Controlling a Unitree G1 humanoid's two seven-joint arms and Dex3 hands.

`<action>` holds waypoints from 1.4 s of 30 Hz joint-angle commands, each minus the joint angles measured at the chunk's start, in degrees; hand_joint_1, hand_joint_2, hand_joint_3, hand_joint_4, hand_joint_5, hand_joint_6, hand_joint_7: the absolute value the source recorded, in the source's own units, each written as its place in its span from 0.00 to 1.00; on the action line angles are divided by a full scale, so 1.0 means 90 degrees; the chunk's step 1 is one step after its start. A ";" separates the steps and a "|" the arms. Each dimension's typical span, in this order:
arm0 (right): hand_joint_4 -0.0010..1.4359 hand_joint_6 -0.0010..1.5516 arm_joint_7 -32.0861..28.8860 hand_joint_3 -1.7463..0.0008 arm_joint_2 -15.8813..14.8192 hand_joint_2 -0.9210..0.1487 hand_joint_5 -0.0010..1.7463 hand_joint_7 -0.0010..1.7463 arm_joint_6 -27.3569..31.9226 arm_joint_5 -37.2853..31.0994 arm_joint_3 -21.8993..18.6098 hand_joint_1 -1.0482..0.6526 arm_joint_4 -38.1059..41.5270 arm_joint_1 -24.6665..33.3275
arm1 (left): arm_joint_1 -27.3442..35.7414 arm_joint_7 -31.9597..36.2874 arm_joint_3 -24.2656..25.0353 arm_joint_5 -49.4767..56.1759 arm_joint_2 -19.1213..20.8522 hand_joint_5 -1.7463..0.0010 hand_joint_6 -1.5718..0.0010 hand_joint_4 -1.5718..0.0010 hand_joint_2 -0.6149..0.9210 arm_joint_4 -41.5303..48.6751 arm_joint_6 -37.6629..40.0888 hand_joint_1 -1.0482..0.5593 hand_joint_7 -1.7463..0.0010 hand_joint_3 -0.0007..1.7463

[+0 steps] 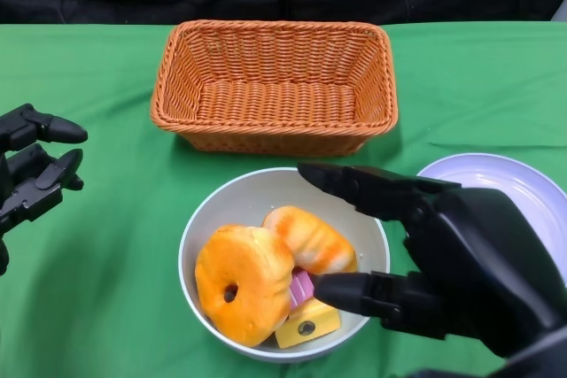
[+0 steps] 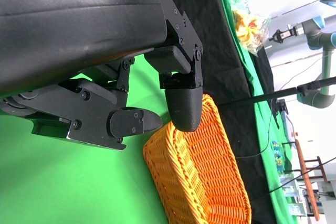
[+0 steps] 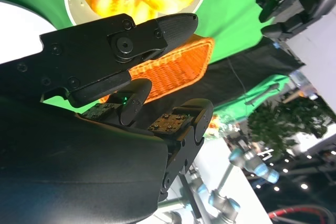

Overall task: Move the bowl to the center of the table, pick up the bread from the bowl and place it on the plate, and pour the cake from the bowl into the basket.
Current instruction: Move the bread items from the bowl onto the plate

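You see bowl already at center; bread not yet on plate, cake unpoured. Right hand fingers apart over bowl, left hand empty, shut.

Right robot hand fingers spread, empty; left robot hand shut, empty.

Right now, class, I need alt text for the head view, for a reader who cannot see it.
A right robot hand reaches, fingers apart, over a white bowl holding a ring-shaped bread, a striped bread and yellow cake on a green table. An orange basket stands behind, a plate to the right, the left robot hand shut at left.
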 commanded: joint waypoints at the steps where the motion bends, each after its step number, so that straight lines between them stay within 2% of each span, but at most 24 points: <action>1: 0.47 0.33 -0.0019 0.98 0.0076 0.00 0.10 0.01 0.0063 -0.0204 0.0001 0.19 0.0373 -0.0186 | -0.0118 0.0046 -0.0001 0.0026 0.0132 0.07 0.58 0.58 1.00 0.0059 -0.0090 0.64 0.30 0.22; 9: 0.49 0.34 -0.0194 0.97 0.0108 0.00 0.10 0.01 0.0077 -0.0125 -0.0056 0.19 0.1024 -0.0353 | -0.0114 0.0045 -0.0016 0.0027 0.0143 0.08 0.58 0.59 1.00 0.0071 -0.0094 0.64 0.30 0.22; 13: 0.50 0.35 -0.0762 0.97 -0.0002 0.00 0.09 0.01 -0.0056 -0.0005 -0.0141 0.19 0.2080 -0.0611 | -0.0096 0.0034 -0.0015 0.0019 0.0156 0.07 0.58 0.59 1.00 0.0057 -0.0082 0.64 0.30 0.22; 21: 0.51 0.33 -0.1122 0.96 -0.0196 0.00 0.08 0.00 -0.0062 0.0216 -0.0234 0.18 0.3110 -0.1101 | -0.0105 0.0073 -0.0052 0.0054 0.0178 0.07 0.58 0.58 1.00 0.0079 -0.0065 0.64 0.30 0.22; 30: 0.49 0.32 -0.1186 0.95 -0.0231 0.00 0.07 0.00 0.0034 0.0344 -0.0196 0.18 0.3428 -0.1308 | -0.0107 0.0059 -0.0083 0.0063 0.0205 0.07 0.58 0.58 1.00 0.0101 -0.0120 0.64 0.30 0.22; 33: 0.48 0.33 -0.1362 0.95 -0.0192 0.00 0.06 0.00 -0.0078 0.0476 -0.0124 0.17 0.3967 -0.1563 | -0.0117 0.0059 -0.0094 0.0068 0.0212 0.08 0.58 0.59 1.00 0.0136 -0.0103 0.64 0.29 0.22; 37: 0.48 0.32 -0.1292 0.94 -0.0191 0.00 0.05 0.00 0.0038 0.0594 -0.0049 0.17 0.4186 -0.1721 | -0.0124 0.0036 -0.0091 0.0041 0.0203 0.07 0.58 0.58 1.00 0.0143 -0.0086 0.65 0.29 0.22; 42: 0.50 0.33 -0.1265 0.93 -0.0240 0.00 0.06 0.01 0.0104 0.0726 0.0003 0.17 0.4326 -0.1810 | -0.0127 0.0047 -0.0095 0.0043 0.0191 0.06 0.58 0.59 1.00 0.0150 -0.0093 0.65 0.28 0.23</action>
